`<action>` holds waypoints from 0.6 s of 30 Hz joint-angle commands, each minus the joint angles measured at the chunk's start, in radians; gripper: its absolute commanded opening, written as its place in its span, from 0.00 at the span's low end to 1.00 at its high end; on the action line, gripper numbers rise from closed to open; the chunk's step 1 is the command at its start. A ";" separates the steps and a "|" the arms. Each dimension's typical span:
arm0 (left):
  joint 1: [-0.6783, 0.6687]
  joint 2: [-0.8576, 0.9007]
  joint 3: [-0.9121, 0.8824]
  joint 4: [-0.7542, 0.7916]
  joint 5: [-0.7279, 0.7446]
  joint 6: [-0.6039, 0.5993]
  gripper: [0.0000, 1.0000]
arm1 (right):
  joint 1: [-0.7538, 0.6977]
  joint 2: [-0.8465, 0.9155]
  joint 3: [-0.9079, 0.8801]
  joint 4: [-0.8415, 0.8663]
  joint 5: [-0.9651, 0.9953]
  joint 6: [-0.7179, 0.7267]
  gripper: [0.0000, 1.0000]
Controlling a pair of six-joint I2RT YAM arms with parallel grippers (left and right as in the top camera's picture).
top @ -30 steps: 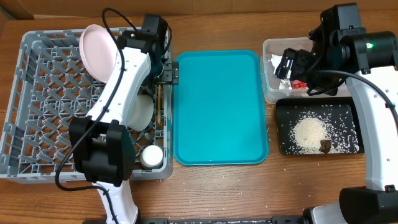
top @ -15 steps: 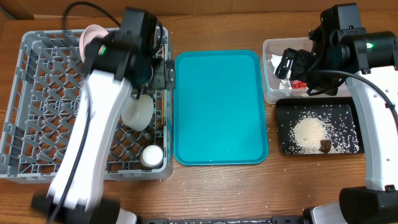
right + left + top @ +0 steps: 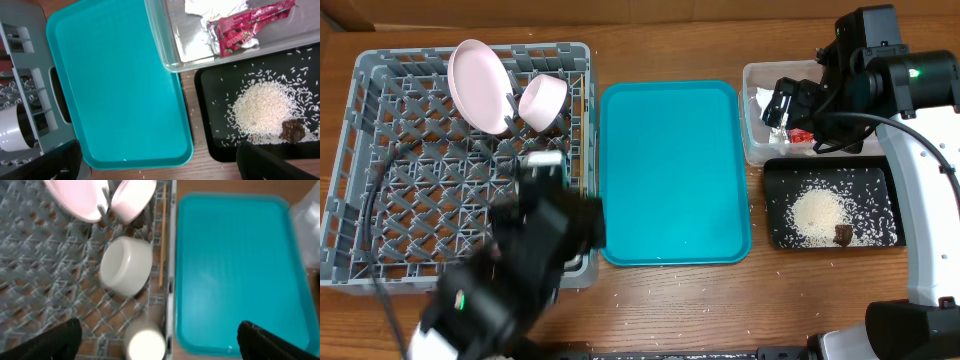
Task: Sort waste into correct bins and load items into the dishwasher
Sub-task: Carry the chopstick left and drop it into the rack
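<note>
1. Dishwasher, i.e. the large square grey plastic dish rack, looks loaded. The large pink round plate and small pink cup lean together at its far side. The white bowl sits tilted mid-rack, the thin wooden chopsticks lie along the right wall, and the small white cup is by the near corner.
2. Left gripper: fingers wide apart, nothing btwn them, above the rack's right edge.
3. Vs 1 s ago, the left arm was stretched over the plate and pink cup. Now it's swung back to the near edge, blurred in the overhead. The small pink cup was hidden under it then and is in plain view now.
4. Right gripper: jaws apart, empty, over the bins. No change across the pics.
5. Waste: the crumpled white paper napkin and small red shiny wrapper are in the clear plastic tub. The white rice pile and brown food lump are on the black rectangular tray.
6. Imo we're basically done; only stray grains on the wooden table are left.
</note>
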 commanded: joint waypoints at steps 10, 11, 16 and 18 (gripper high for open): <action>-0.048 -0.403 -0.654 0.307 -0.047 -0.245 1.00 | 0.003 -0.003 0.000 0.003 0.006 0.000 1.00; -0.048 -0.402 -0.695 0.347 -0.017 -0.249 1.00 | 0.003 -0.003 0.000 0.003 0.006 0.000 1.00; -0.050 -0.402 -0.864 0.581 0.026 -0.143 0.99 | 0.003 -0.003 0.000 0.003 0.006 0.000 1.00; -0.050 -0.402 -0.907 0.652 0.027 -0.045 0.98 | 0.003 -0.003 0.000 0.003 0.006 0.000 1.00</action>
